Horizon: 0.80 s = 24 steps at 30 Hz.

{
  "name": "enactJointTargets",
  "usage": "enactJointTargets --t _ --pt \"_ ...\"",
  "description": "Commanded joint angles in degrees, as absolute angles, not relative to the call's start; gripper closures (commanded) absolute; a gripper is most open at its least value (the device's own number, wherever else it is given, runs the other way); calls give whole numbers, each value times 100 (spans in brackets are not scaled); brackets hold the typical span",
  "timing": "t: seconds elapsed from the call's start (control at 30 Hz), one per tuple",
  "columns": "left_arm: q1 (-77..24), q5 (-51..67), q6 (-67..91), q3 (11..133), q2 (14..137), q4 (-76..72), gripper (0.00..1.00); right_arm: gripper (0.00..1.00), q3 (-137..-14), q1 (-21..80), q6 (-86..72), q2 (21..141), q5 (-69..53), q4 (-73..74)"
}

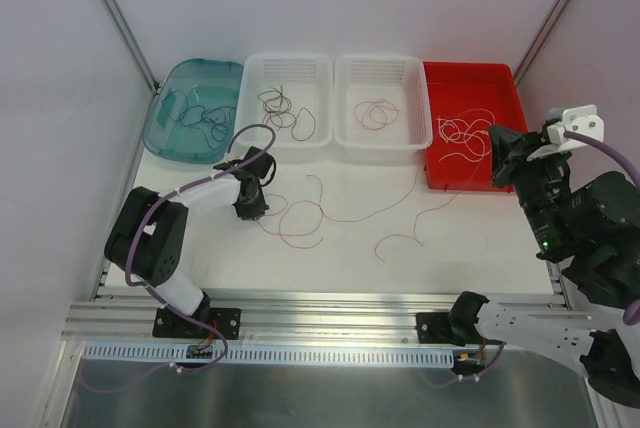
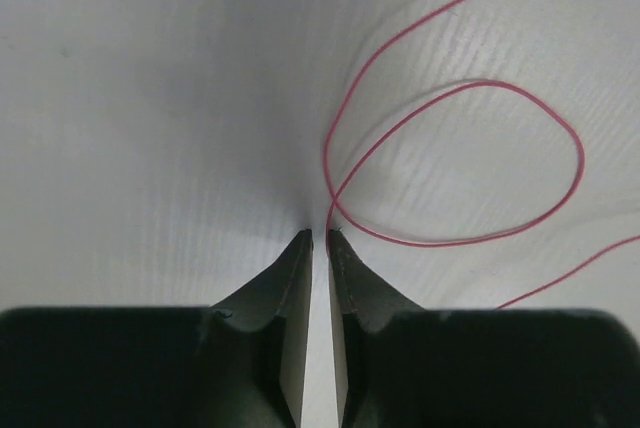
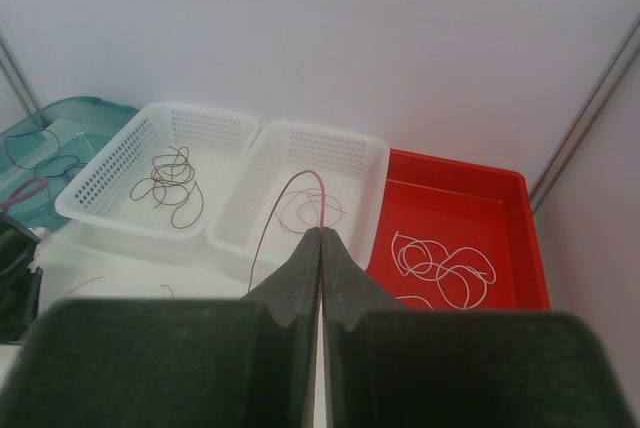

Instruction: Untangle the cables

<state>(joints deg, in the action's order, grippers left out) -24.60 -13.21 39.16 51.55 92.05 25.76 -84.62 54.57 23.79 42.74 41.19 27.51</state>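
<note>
Red cables lie loose on the white table; one forms a loop just right of my left gripper. In the left wrist view this red cable crosses itself right at the tip of the right finger. The left gripper is down at the table, jaws a narrow slit apart, with a red cable seen between them. My right gripper hangs over the red tray, and it is shut on a pink cable that arcs up and falls to the left.
Along the back stand a teal tray with dark cables, a white basket with black and brown cables, a second white basket with a pink cable, and a red tray with white cables.
</note>
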Motion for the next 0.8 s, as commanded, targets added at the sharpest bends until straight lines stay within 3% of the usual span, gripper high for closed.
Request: enactJointTargets --t 0.0,0.2,0.4,0.67,0.77 --pt "-2154 -2345 3613 5247 9369 3225 90 99 -8438 5432 2601 4026 4701 2935" --pt "-1292 -2065 3674 5168 9264 3296 100 99 -8367 5432 2777 3560 5220 3076" --pt "-783 -2320 3402 5440 9168 3586 100 99 -8394 5441 2646 3437 5291 3506" --pt "868 -2145 3138 5546 8798 3700 100 99 -8262 5441 2487 3349 5353 3902" --pt "914 -1856 2980 5660 8658 3691 100 99 -8183 5449 2260 3410 5133 4077"
